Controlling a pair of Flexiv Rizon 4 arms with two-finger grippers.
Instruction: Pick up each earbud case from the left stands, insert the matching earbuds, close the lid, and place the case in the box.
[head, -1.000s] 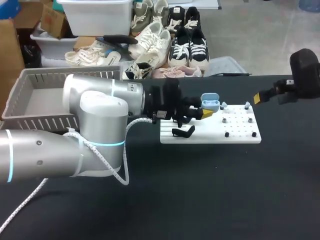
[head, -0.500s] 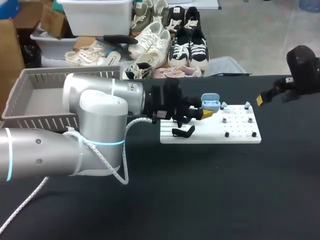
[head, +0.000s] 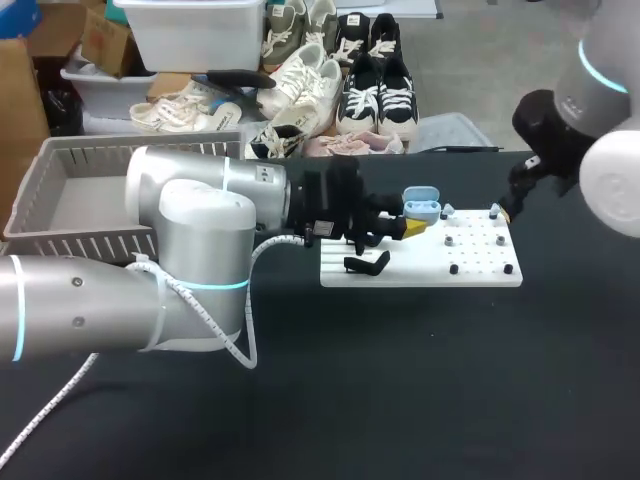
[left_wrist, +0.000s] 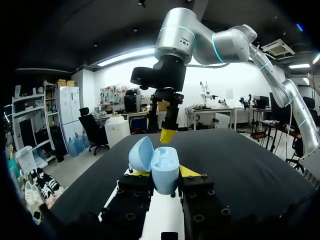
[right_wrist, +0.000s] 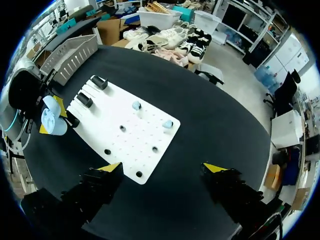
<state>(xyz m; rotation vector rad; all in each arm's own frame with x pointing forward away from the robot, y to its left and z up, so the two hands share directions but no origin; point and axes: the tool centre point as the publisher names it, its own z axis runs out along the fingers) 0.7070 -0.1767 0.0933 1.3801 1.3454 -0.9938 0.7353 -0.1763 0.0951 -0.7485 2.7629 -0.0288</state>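
Earbud case (head: 421, 209), pale blue, lid up, centre of frame: light, rigid, glossy shell, probably slippery with a delicate hinge, best held by the lower body, where left claw (left_wrist: 164, 173) pinches it from both sides; farther right, right claw (right_wrist: 163, 168) gapes empty at white board (head: 480, 262) right end.

It looks like a robotics lab bench set up for assembly trials. A silver left arm (head: 190, 240) and right arm (head: 600, 60), each ringed with a blue light, work over a black-topped table (head: 400, 380). Ahead of the wide-open right gripper (right_wrist: 162, 167) lies a white jig board (right_wrist: 125, 117) drilled in rows, with small pegs (head: 453, 268) and black stands (right_wrist: 84, 100). The left gripper (head: 418, 222) clamps an open pale-blue earbud case (head: 421, 208) over that board. A grey slatted crate (head: 90, 240) sits well behind it.
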